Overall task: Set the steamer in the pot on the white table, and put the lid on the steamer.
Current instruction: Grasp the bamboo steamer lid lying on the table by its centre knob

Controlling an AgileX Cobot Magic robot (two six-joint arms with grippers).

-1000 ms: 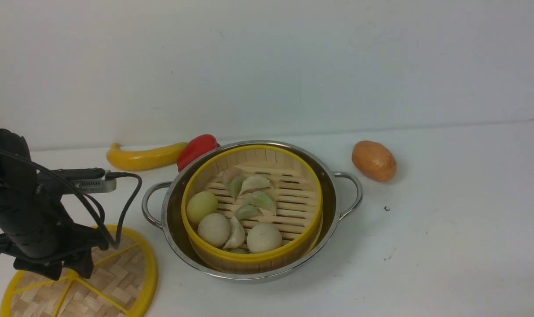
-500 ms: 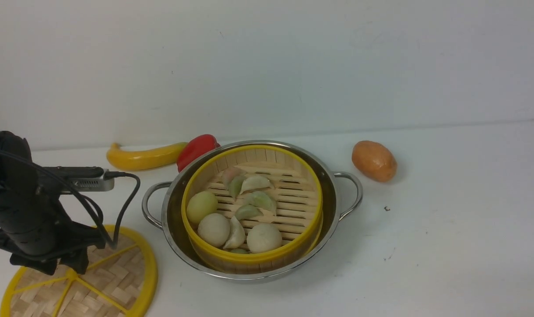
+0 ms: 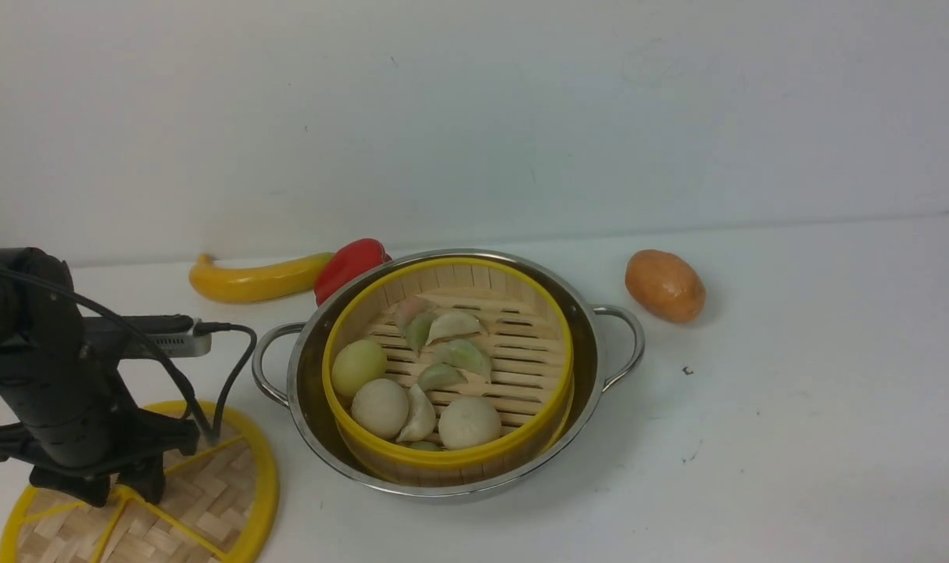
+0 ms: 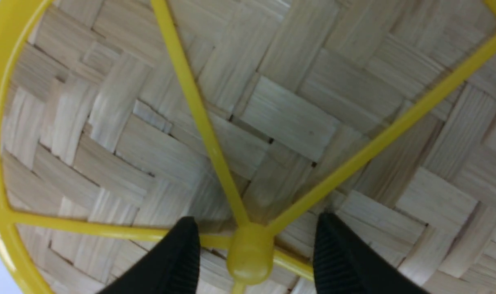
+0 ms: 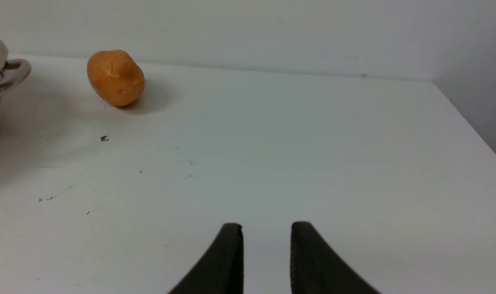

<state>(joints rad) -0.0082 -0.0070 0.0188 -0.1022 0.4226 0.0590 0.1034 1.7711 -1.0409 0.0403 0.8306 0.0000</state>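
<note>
The steamer (image 3: 443, 457), with pale buns and dumplings inside, sits in the steel pot (image 3: 592, 367) at the middle of the white table (image 3: 795, 438). The lid (image 3: 209, 485) lies flat on the table to the pot's left. My left gripper (image 3: 123, 493) points down at its centre. In the left wrist view the left gripper (image 4: 257, 218) is open, with the lid's (image 4: 289, 118) yellow knob (image 4: 250, 255) between the fingers and a gap on each side. My right gripper (image 5: 266, 228) is open and empty above bare table; it is outside the front view.
A yellow banana (image 3: 256, 280) and a red pepper (image 3: 349, 262) lie behind the pot by the wall. An orange potato (image 3: 665, 285) rests to the pot's right, also in the right wrist view (image 5: 116, 77). The table's right edge (image 5: 468, 122) meets a side wall.
My left arm has sunk lower over the lid's centre. The pot, steamer and lid have not moved.
</note>
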